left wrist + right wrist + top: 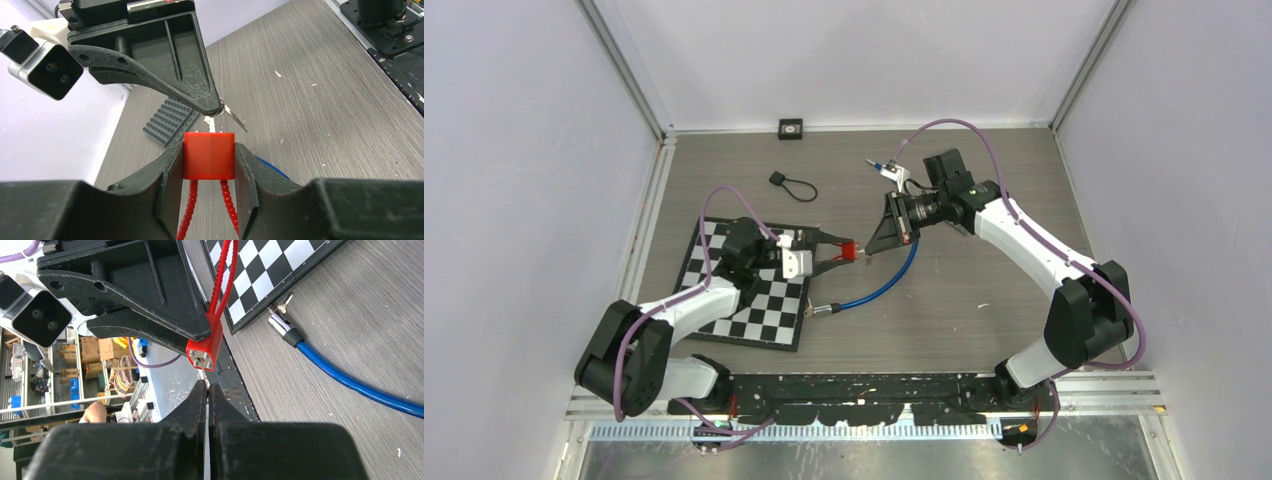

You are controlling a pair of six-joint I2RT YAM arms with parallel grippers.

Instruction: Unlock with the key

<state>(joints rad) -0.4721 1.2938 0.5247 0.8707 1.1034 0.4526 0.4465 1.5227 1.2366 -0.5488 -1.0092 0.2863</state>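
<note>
- Seen from above, the left gripper (840, 250) and right gripper (870, 248) meet nose to nose at the red padlock (848, 250), over the grey table (984, 290).
- From the left wrist camera we see the left fingers (169, 172) drawn in narrow on both sides of the padlock's body, gripping it. Its red beaded cable (189, 212) trails back between them.
- That same view shows the key (236, 116), a thin blade sticking out of the right gripper's tip just above the padlock. We cannot tell whether the blade touches it.
- Only the right wrist camera shows the padlock's metal keyhole face (200, 359). It is turned toward the right gripper's fingertips, which are pressed together on the key.
- A blue cable (882, 288) lies on the table on the near side of the padlock, and a chessboard (754, 310) lies to the padlock's left.
- Beyond the padlock, only the left wrist view shows a grey studded plate (170, 120).
</note>
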